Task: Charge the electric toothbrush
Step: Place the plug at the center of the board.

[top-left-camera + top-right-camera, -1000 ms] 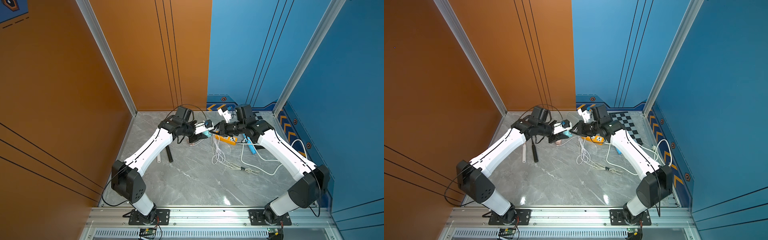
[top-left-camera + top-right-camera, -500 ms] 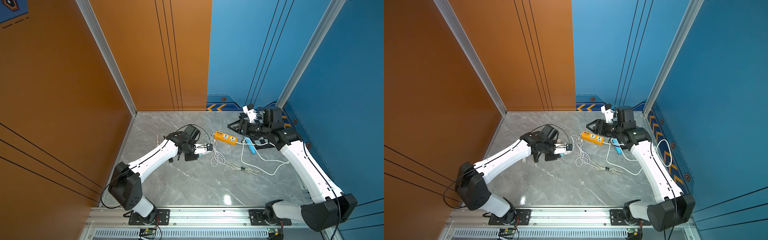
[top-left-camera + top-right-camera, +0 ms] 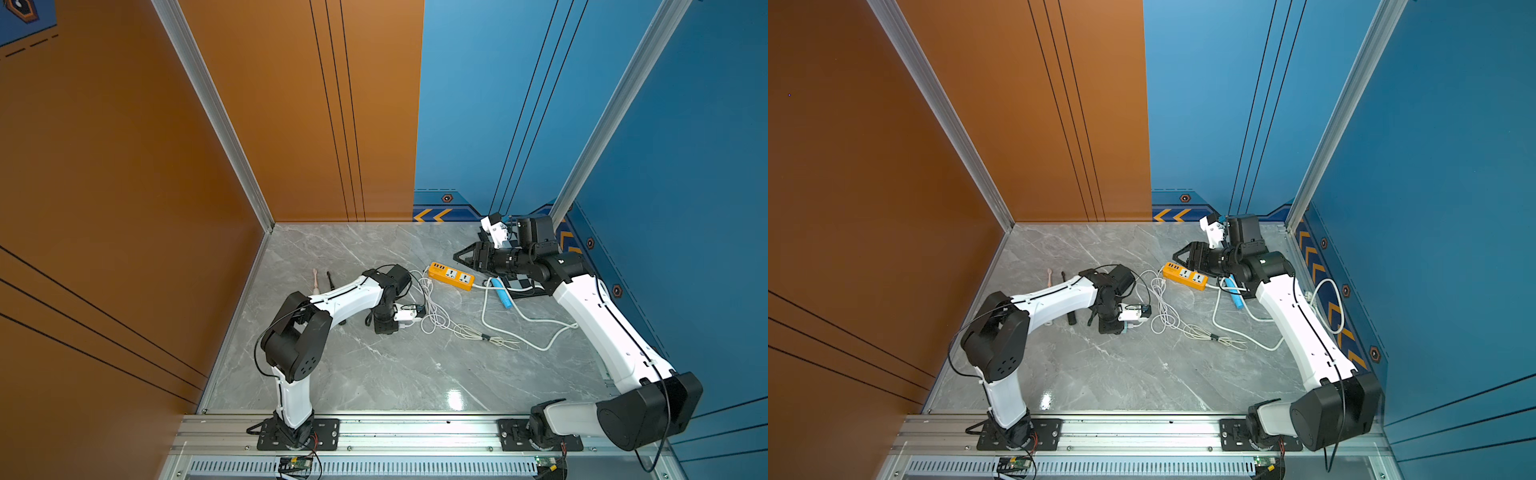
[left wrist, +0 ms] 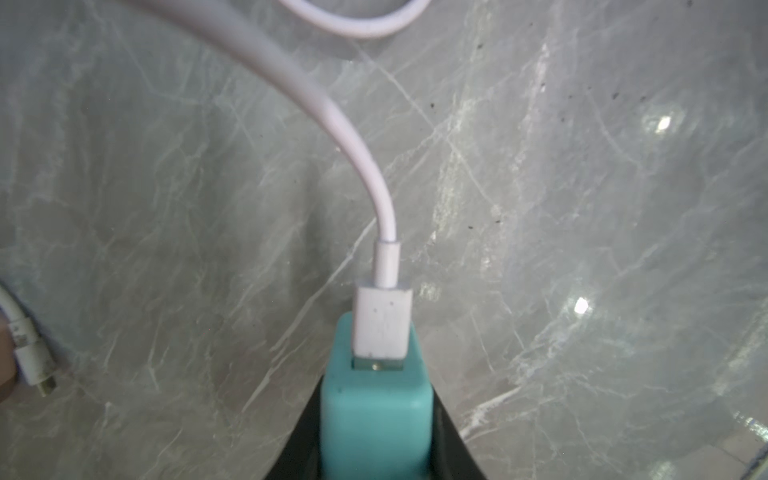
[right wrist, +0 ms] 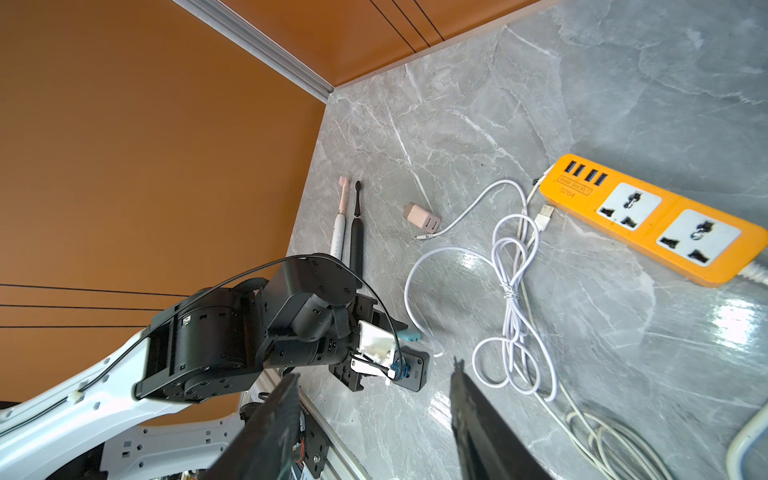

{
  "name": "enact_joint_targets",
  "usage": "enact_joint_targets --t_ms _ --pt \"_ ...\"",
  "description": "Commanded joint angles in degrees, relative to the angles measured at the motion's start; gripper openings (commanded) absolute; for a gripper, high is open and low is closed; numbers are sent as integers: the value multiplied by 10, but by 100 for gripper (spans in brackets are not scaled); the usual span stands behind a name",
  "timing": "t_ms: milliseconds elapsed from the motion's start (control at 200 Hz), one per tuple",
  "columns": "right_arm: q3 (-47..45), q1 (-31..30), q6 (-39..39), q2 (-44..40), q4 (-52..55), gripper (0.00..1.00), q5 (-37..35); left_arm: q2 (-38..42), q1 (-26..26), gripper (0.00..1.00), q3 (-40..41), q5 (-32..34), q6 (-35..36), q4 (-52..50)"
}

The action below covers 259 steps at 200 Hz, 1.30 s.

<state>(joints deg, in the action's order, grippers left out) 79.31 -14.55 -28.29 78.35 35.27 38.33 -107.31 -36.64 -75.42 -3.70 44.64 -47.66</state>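
A teal charger block (image 4: pixel 374 419) is being gripped by the left gripper (image 4: pixel 376 386), with its dark jaws pressed against both sides of the block, low over the grey marble tabletop (image 4: pixel 166 208). A white plug (image 4: pixel 382 328) is being shown seated in the block's port, and its white cable (image 4: pixel 332 120) is curving away across the tabletop.

The right gripper (image 5: pixel 376 370) is being held above the table with its jaws spread apart and nothing between them. In both top views it is being shown near the orange power strip (image 3: pixel 451 275) and clear of it.

Two electric toothbrushes are lying flat side by side near the orange wall (image 5: pixel 145 145), untouched: a pink and white toothbrush (image 5: pixel 338 224) and a black toothbrush (image 5: pixel 356 237). They are well apart from the strip and are being partly hidden by the left arm (image 3: pixel 345 297) in both top views. A small pink adapter (image 5: pixel 422 218) is lying near them. A loose cable bundle (image 5: pixel 515 291) is lying between the adapter and the strip, and one free plug (image 5: pixel 545 216) is resting just beside the strip's row of small ports. A blue tube-shaped item (image 3: pixel 500 293) is being seen on the table under the right arm (image 3: pixel 602 324).
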Motion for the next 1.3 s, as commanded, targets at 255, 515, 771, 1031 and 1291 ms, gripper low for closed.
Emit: enact_joint_targets --t_ms 255,515,771,1031,1291 --pt "4 8 13 -2 17 60 -12 -19 7 40 -10 -7 -11 -17" --pt "20 8 13 9 17 60 -10 38 16 75 -10 -17 -24 -16" --pt "21 11 14 13 17 61 -8 113 81 76 -34 -85 -87 -16" --pt "17 11 10 8 17 61 -10 6 108 54 -111 -19 -198 -16" --pt "12 11 7 -5 20 61 -12 -102 117 38 -194 9 -197 -16"
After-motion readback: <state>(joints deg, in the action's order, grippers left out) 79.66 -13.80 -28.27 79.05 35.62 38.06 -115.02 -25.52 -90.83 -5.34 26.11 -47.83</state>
